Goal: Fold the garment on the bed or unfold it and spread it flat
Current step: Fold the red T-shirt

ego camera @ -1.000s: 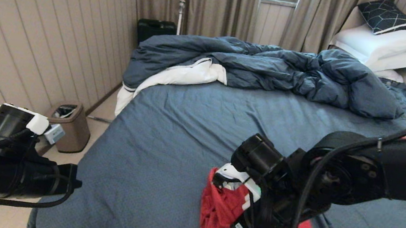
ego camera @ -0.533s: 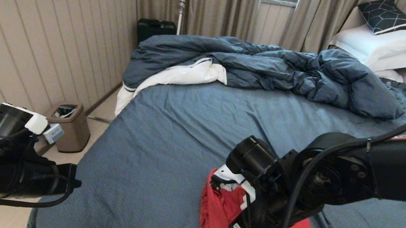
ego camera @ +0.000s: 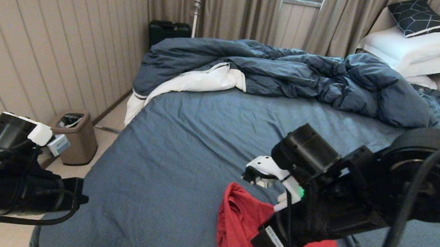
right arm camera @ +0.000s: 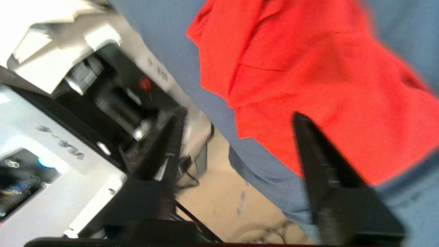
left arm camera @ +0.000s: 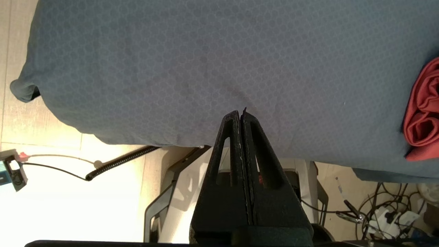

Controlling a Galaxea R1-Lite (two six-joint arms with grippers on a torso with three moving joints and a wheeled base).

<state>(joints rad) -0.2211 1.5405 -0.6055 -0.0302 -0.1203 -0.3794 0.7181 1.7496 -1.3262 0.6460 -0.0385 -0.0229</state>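
Red garment bunched near the bed's front edge, right claw spread above it.

The garment point(ego camera: 248, 231) lies crumpled on the slate-blue sheet of the bed point(ego camera: 200, 138). The right claw point(right arm camera: 236, 123) hangs over it, fingers apart and gripping nothing. The left claw point(left arm camera: 240, 115) sits off the bed's left corner, fingers pressed together, empty. A rumpled duvet point(ego camera: 296, 74) lies farther back.
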